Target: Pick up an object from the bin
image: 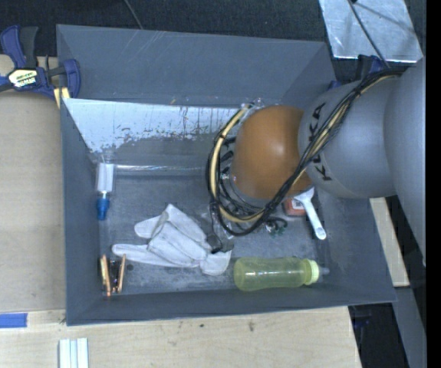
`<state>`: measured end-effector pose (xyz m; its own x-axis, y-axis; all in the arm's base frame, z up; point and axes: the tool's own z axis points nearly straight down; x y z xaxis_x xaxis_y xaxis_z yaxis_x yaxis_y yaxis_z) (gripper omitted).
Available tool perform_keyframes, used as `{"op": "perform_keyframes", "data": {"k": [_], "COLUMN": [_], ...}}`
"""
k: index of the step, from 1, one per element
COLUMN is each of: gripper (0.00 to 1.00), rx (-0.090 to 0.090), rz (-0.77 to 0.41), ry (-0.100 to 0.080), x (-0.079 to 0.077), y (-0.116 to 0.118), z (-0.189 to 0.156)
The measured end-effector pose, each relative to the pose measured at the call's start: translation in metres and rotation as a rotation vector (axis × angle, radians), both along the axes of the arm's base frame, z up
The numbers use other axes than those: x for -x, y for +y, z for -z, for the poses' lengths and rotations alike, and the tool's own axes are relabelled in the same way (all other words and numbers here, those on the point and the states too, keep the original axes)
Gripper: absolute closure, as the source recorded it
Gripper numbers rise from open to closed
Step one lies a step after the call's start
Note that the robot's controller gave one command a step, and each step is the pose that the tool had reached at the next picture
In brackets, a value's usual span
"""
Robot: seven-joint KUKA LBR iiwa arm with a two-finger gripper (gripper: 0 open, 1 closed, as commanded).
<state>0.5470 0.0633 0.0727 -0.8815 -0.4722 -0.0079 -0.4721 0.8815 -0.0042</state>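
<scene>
- The gripper (218,244) is seen low in the grey metal bin (205,60), at the right edge of a crumpled white fabric glove or cloth (166,240) that lies in the front middle of the floor.
- Whether the claw is released or clenched cannot be told, since its tip is dark and partly covered by cables; nothing can be said to be held.
- The cloth is judged the likeliest thing to be picked, being the nearest to the tip.
- A raised fold of the cloth should be taken rather than a flat part, because thin fabric pressed against the floor is easily missed.
- The closing should be finished before any lift is begun, and the lift is best made straight up, so that a trailing end is not dragged across its neighbours.
- The translucent yellow-green plastic bottle (275,273), lying on its side just to the right of the tip, should be left undisturbed; it would probably roll if nudged.
- A white and red tool (310,215) lies behind the bottle, under the arm.
- The arm is brought in from the right, its wrist under a rounded orange cover (266,156) and pointed steeply downward over the bin's middle.
</scene>
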Motion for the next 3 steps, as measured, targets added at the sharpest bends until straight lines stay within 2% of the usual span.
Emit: {"op": "perform_keyframes", "data": {"k": [1, 2, 3], "gripper": [0.00, 1.00, 1.00], "rx": [0.000, -0.001, -0.001], "rz": [-0.001, -0.002, -0.002], "ry": [0.004, 0.004, 0.004], "x": [0.0016, 0.0014, 0.0014], "y": [0.0004, 0.0009, 0.0009], "z": [0.0018, 0.0013, 0.0013]}}
